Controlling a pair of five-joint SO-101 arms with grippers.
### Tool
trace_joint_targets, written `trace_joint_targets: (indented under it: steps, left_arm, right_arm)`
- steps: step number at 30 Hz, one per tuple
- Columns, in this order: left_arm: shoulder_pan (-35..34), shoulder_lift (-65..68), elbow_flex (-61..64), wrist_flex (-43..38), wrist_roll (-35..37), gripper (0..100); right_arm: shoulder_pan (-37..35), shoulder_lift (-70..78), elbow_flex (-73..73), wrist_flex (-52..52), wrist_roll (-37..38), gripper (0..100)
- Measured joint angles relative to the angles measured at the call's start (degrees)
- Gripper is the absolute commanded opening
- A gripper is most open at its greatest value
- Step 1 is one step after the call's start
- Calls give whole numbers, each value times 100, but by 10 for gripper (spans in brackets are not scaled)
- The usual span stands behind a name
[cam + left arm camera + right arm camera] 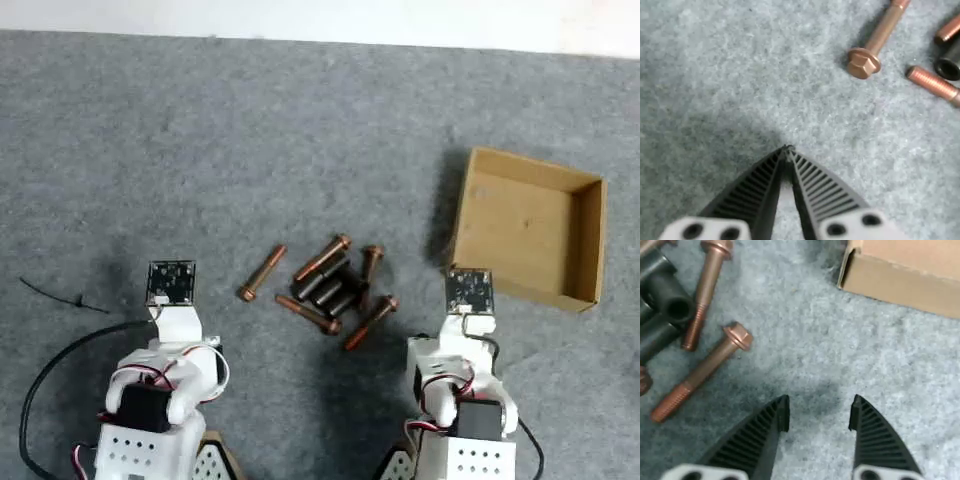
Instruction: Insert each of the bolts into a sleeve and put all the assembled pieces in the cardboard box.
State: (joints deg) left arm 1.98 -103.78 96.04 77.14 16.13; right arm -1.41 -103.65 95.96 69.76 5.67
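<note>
A: Why heaped like that?

B: Probably tipped out loose, leaving copper-coloured flanged bolts (308,313) criss-crossed around black cylindrical sleeves (330,285) mid-counter, none mated yet. Placed with the open brown cardboard box (525,225), empty, at 2 o'clock from the heap, likely for the right tool (819,412) to reach.

A: And the pose?

B: Set low at 7 and 5 o'clock, wrists bent down over the grey felt counter (150,150). Pressed together on the left tool (787,148); spread on the right, gripping nothing.

Copper bolts (322,258) and black sleeves (330,285) lie bunched in the middle of the grey table (200,150) — one bolt (262,273) lies apart, toward the left arm (165,385). The open cardboard box (590,240) sits just beyond the right arm (462,395) — a thin black wire (60,297) lies at the far left.
</note>
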Motion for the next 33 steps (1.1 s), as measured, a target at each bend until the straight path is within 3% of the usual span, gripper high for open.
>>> trace_joint_targets:
  steps: [13,22,27,33]
  left_arm:
    - [-246,0,-132,0,0,6]
    - [-1389,-18,-1749,158,0,7]
    - [-1486,-62,-2760,158,0,6]
    - [-1688,-62,-2866,-35,0,6]
  right_arm:
    - [-18,0,0,0,0,187]
    - [-18,0,0,0,0,187]
    - [-18,0,0,0,0,187]
    - [-18,0,0,0,0,187]
